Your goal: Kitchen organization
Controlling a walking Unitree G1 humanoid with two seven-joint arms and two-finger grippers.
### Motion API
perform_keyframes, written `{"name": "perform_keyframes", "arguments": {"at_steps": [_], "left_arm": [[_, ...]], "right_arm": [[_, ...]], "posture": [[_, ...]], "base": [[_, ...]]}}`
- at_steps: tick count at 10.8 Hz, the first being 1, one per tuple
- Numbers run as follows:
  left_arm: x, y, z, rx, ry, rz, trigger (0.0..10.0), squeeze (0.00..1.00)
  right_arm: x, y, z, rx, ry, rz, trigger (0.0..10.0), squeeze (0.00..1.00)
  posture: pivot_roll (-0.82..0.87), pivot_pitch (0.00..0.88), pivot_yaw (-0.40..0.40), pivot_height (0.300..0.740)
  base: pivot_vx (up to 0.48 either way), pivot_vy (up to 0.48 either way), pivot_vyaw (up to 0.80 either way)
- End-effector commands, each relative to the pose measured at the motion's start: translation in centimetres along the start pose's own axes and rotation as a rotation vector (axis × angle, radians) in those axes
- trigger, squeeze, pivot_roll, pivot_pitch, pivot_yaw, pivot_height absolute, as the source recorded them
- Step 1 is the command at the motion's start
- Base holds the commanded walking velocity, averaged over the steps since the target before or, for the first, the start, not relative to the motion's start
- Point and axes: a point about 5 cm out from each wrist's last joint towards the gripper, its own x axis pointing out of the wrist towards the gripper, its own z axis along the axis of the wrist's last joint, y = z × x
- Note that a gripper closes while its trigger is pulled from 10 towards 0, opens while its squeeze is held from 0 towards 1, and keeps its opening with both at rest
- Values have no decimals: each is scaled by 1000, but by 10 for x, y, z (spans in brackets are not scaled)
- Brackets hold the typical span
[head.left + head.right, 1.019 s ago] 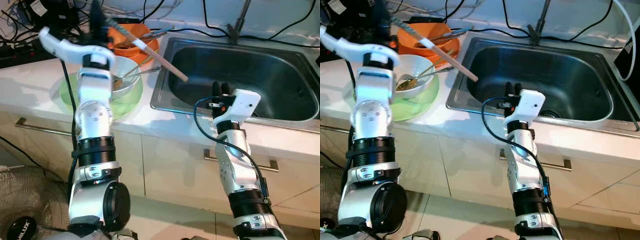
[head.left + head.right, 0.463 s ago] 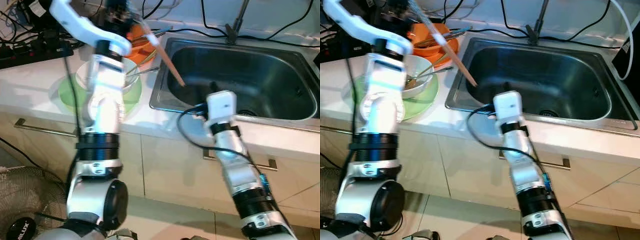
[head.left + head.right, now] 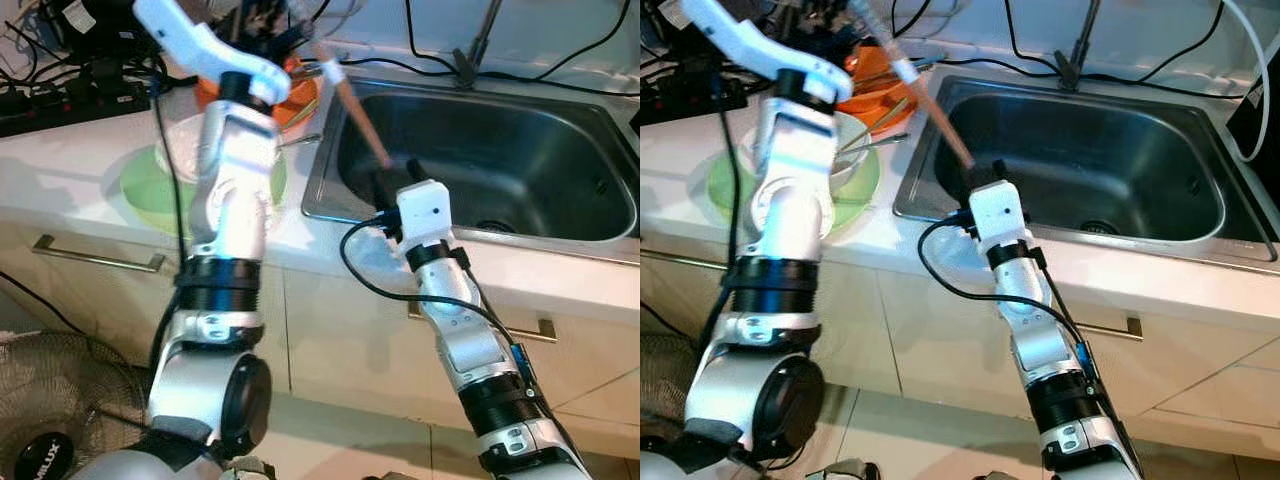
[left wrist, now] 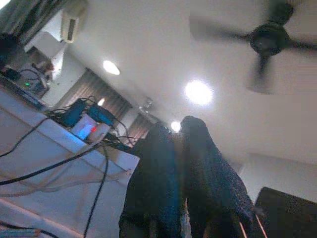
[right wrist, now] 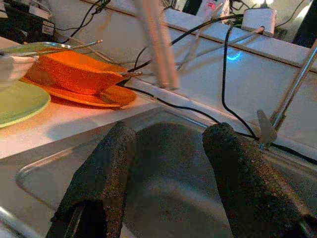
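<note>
Green plate: on the counter at the left, a white bowl with a spoon resting on it.
Orange bowl: behind the plate, on its orange dish, utensils lying in it.
Left gripper: raised above the orange bowl, fingers pressed together on a pair of chopsticks.
Chopsticks: slanting down over the sink's left rim, tips near the right gripper.
Right gripper: spread wide, nothing in it, reaching over the front-left edge of the sink.
Sink: basin looks bare.
Progress: early, I judge; chopsticks lifted but not set down, while the bowls, plate and spoon remain on the counter.
</note>
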Motion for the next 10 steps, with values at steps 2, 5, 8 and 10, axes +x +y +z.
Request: {"name": "perform_keyframes", "arguments": {"at_steps": [2, 5, 8, 10], "left_arm": [[5, -11, -8, 30, 28, -57, 10000, 0], [0, -13, -22, 65, 73, -77, 10000, 0], [-6, -15, -34, 63, 116, -88, 10000, 0], [-7, -17, -39, 66, 131, -97, 10000, 0]], "right_arm": [[6, -1, 13, -1, -47, 0, 10000, 0], [12, -4, 25, 13, -83, -14, 10000, 0], [15, -3, 33, 29, -104, -8, 10000, 0], [15, -4, 34, 27, -97, -16, 10000, 0]], "posture": [[57, 57, -1, 740], [56, 59, 0, 740], [53, 58, 1, 740], [53, 60, 1, 740]], "base": [[0, 0, 0], [0, 0, 0], [0, 0, 0], [0, 0, 0]]}}
